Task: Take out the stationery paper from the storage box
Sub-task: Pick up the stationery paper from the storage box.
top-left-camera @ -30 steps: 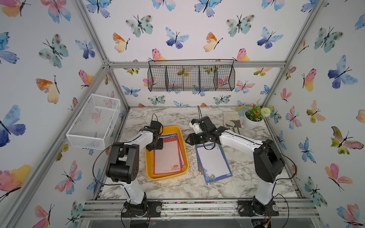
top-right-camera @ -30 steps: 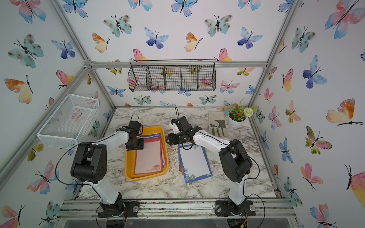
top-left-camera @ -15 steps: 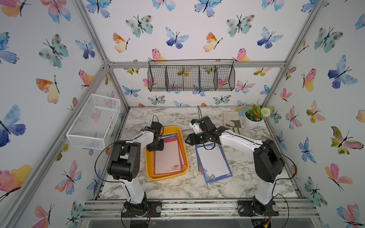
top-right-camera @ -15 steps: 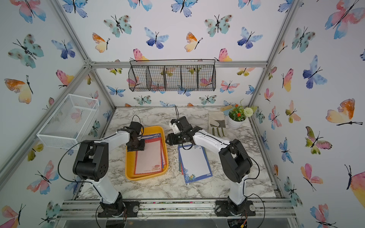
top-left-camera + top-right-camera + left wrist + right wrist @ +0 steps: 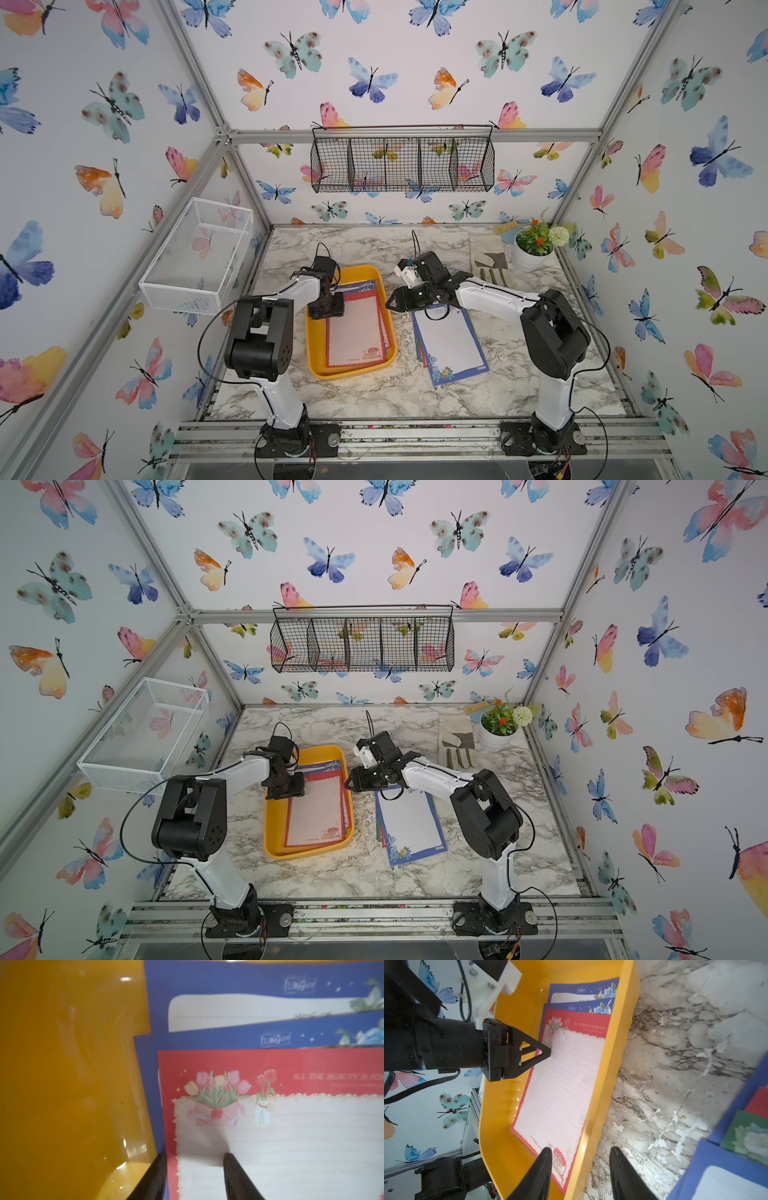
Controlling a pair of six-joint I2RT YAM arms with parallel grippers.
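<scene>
We note left claw (image 5: 195,1157) nudged onto red-bordered sheet (image 5: 280,1147) in storage box (image 5: 500,1105), half-open, nothing pinched; right claw (image 5: 580,1151) half-open, empty; pick imminent.

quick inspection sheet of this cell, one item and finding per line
surface: marble table, no spills seen
job's things: storage box holds a red-bordered sheet over blue-bordered sheets; another sheet stack lies on the table beside it
clutter: flower pot, gloves at the far right corner
grippers: left gripper open, over the red sheet's edge; right gripper open, empty
cables: black cable loops over the table stack
surroundings: black wire basket, white mesh basket, butterfly walls
</scene>
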